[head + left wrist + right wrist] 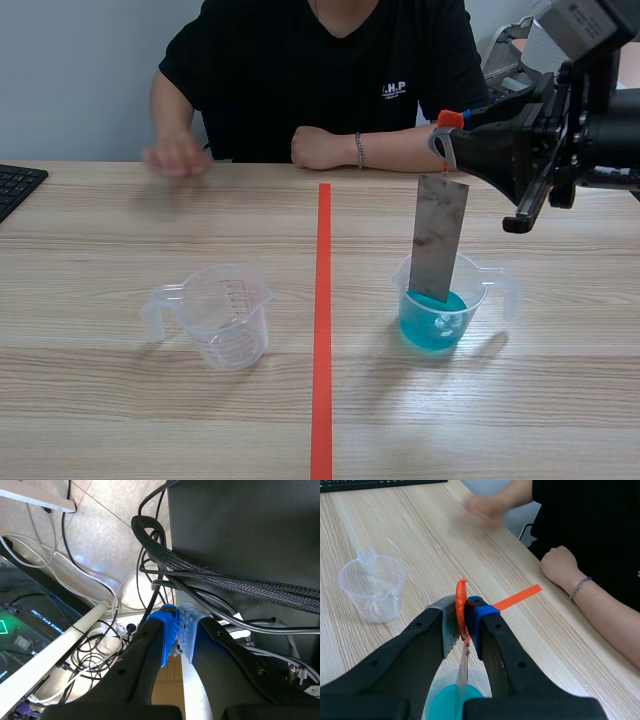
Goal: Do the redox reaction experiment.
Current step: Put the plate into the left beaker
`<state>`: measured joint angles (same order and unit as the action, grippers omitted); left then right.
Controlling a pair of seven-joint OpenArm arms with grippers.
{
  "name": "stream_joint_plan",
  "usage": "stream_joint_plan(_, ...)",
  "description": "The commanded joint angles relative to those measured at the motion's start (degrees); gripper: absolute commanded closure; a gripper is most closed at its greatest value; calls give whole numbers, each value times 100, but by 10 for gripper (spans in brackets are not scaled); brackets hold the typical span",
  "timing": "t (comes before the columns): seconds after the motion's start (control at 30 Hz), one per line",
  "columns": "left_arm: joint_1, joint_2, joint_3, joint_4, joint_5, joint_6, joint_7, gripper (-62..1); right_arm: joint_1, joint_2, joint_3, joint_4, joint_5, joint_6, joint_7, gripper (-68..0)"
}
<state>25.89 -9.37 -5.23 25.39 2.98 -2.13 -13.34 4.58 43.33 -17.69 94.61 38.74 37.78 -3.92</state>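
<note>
Where the orange clip (451, 120) grips its upper edge, the metal plate (438, 238) hangs nearly upright, tilted slightly. Its lower end sits inside the clear measuring cup (478, 285) and reaches the blue liquid (432, 327) there. The right tool (447, 142) is clamped on the orange clip, one finger on each side, and is raised above the cup. In the right wrist view the plate drops edge-on from the clip into the liquid.

The cup stands on the bench (100, 400), on the robot's right of the red tape line (322, 330). A second, empty measuring cup (225, 315) stands well apart on the other side of the line.

A person (320, 70) sits across the bench. One hand (318, 148) rests closed on the far edge; the other hand (178, 155) is blurred. A keyboard (15, 188) lies at the far left corner.

The left tool (178, 629) is off the bench, its pads pressed together on nothing, above cables (95, 650) on the floor.
</note>
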Motion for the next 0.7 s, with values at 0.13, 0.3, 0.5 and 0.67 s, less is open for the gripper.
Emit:
stream_joint_plan(0.13, 59, -2, 7, 66, -20, -13, -37, -27, 114, 81, 7, 94, 44, -17, 66, -6)
stream_joint_plan(0.3, 59, -2, 7, 66, -20, -13, -37, -27, 114, 81, 9, 94, 44, -17, 66, -6)
stream_joint_plan(0.5, 59, -2, 7, 66, -20, -13, -37, -27, 116, 96, 13, 96, 46, -17, 66, -6)
stream_joint_plan(0.67, 59, -2, 7, 66, -20, -13, -37, -27, 114, 116, 101, 127, 48, 0, 22, -7)
